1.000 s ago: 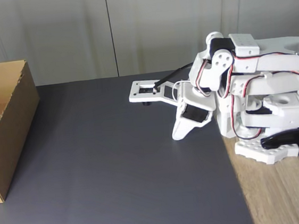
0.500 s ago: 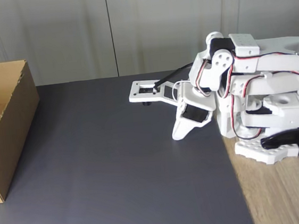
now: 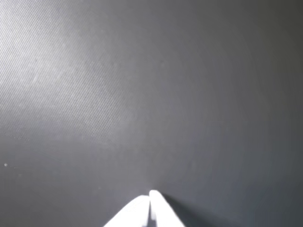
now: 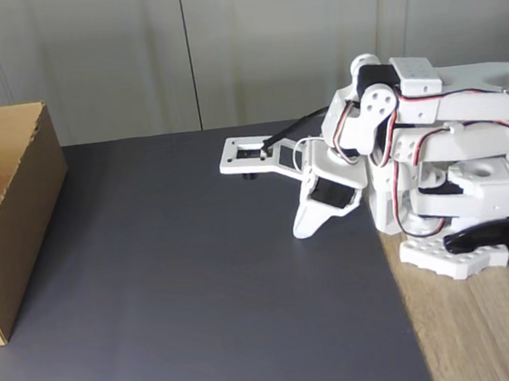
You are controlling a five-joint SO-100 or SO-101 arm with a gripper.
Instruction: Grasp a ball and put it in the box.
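The brown cardboard box (image 4: 13, 193) stands open-topped at the left edge of the fixed view. The ball is out of view. My white arm is folded down at the right, its gripper (image 4: 304, 231) pointing down at the dark mat, far right of the box. In the wrist view the gripper (image 3: 150, 195) pokes in from the bottom edge with its two white fingertips (image 3: 160, 205) pressed together and nothing between them, just above the bare mat.
A dark grey mat (image 4: 200, 278) covers most of the table. Light wooden tabletop (image 4: 488, 330) shows at the right, where the arm's base (image 4: 457, 256) is clamped. A grey wall runs along the back.
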